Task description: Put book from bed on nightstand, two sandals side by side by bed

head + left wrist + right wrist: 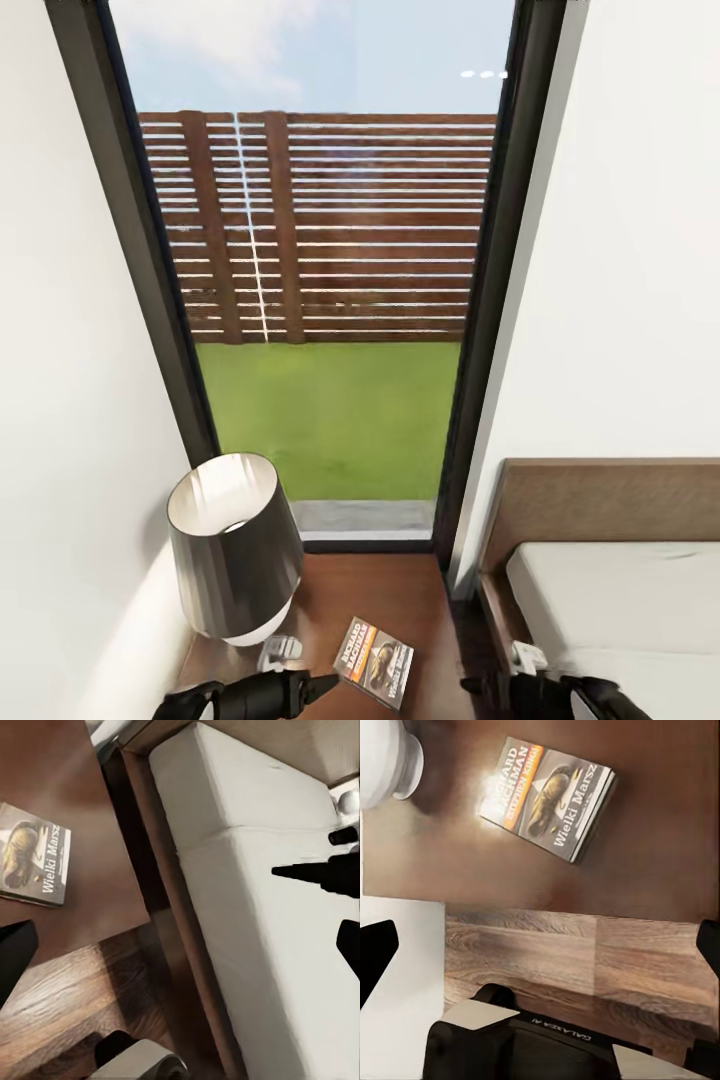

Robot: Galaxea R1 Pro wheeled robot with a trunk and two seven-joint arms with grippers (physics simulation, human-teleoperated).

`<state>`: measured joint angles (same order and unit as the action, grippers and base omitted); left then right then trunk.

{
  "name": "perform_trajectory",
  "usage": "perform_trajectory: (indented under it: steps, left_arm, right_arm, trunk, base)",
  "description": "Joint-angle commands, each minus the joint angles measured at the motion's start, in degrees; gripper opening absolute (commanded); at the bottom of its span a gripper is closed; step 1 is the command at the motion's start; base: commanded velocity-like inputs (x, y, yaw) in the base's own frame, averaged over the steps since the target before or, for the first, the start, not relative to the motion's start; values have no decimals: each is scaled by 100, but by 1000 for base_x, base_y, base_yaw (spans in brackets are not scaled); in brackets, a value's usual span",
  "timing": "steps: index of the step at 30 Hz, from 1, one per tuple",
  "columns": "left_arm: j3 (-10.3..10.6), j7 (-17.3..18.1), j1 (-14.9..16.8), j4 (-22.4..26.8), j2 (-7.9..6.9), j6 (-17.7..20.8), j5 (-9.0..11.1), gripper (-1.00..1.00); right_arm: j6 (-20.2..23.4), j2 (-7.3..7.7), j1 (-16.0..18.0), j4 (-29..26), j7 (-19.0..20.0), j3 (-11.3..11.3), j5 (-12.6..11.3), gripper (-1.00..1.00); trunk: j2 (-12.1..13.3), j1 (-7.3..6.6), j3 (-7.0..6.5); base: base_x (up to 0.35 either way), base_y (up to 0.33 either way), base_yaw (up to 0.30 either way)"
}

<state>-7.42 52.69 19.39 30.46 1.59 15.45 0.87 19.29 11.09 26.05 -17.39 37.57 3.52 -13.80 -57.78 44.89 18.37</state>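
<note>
The book (375,662) lies flat on the dark wooden nightstand (400,600), beside the lamp (235,545); nothing holds it. Its orange band and shoe picture are plain in the right wrist view (551,795), and its edge shows in the left wrist view (34,855). My left gripper (310,686) hovers just left of the book, open and empty (184,945). My right gripper (485,688) hangs between nightstand and bed (600,590), open (540,945), looking down on the book. The sandals are out of view.
A tall dark-framed window (330,300) stands behind the nightstand, with white wall on both sides. The bed's brown frame (180,922) runs close along the nightstand, a narrow strip of wood floor (585,952) between them. My own base (540,1042) is below.
</note>
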Motion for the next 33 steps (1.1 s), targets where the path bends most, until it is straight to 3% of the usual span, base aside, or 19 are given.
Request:
perform_trajectory:
  steps: [1, 5, 11, 16, 25, 28, 33]
  left_arm:
    - [-33, -21, 4, -69, -4, 50, 8, 100]
    - [-32, -206, 3, -582, -43, -286, -87, 100]
    - [-32, -724, 0, -1385, -60, -978, -244, 100]
    - [-32, -995, 1, -1978, -96, -1492, -261, 100]
    - [-32, -2057, -20, -2865, -140, -2165, -257, 100]
    - [-32, -2373, -195, -2914, -141, -2249, -255, 100]
    - [-32, -2521, -570, -2929, -149, -2283, -254, 100]
  right_arm:
    - [-135, 0, 2, 195, -3, 34, 61, 100]
    - [-591, -9, 1, 685, -11, 34, 237, 100]
    - [-895, -9, -2, 934, -13, 34, 262, 100]
    - [-1482, -13, 1, 1628, -27, 34, 264, 100]
    - [-1586, -19, -14, 2179, -47, 27, 264, 100]
    - [-1586, -19, -130, 2198, -48, 26, 264, 100]
    - [-1586, -19, -305, 2205, -52, 26, 264, 100]
  trunk:
    - [37, -22, -12]
    - [197, -110, -83]
    - [438, -242, -191]
    - [638, -352, -281]
    - [999, -549, -443]
    - [1120, -615, -496]
    - [1320, -725, -586]
  base:
    - [0, 0, 0]
    - [0, 0, 0]
    - [0, 0, 0]
    - [0, 0, 0]
    - [0, 0, 0]
    - [0, 0, 0]
    - [0, 0, 0]
